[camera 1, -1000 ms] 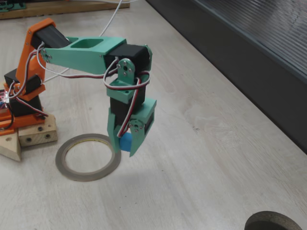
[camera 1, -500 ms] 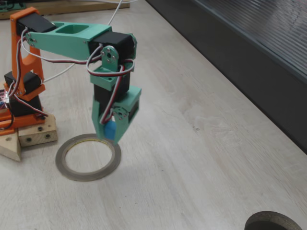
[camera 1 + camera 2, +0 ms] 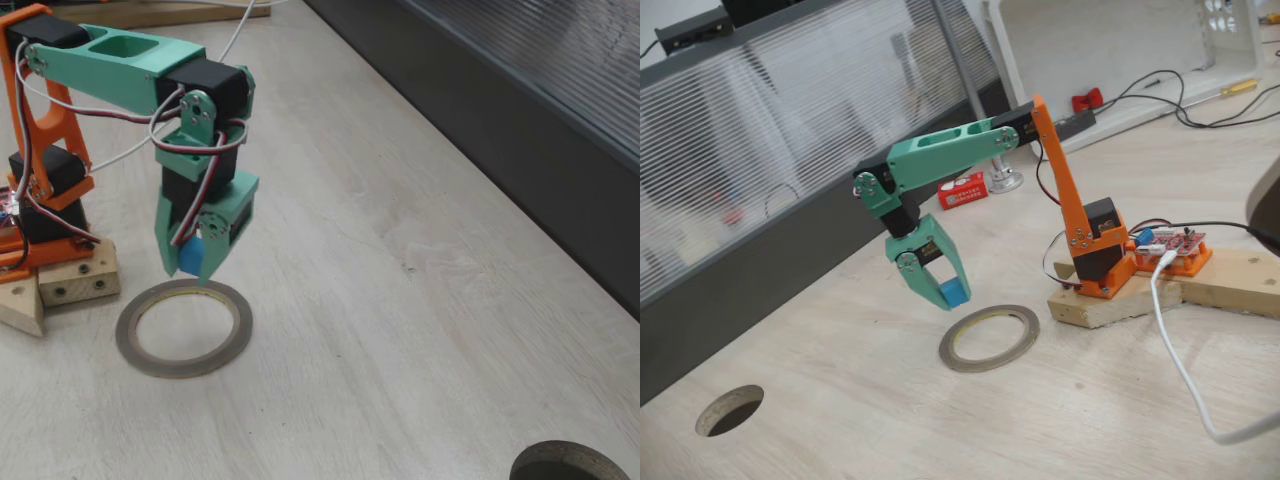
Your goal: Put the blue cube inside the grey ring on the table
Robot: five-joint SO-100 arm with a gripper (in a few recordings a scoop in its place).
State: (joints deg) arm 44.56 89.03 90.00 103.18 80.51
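Observation:
The blue cube hangs in the air, pinched between the green fingers of my gripper, which is shut on it. The grey ring lies flat on the pale wooden table. In both fixed views the cube sits a little above the ring's edge, clear of the table.
A round hole in the table shows at the bottom right corner in one view, at the lower left in the other. A dark ribbed panel borders the table. Wooden blocks, a circuit board and a white cable lie by the base.
The arm has swung left, carrying the blue cube from beside the ring's right rim to above its top rim. The gripper has stayed shut on the cube.

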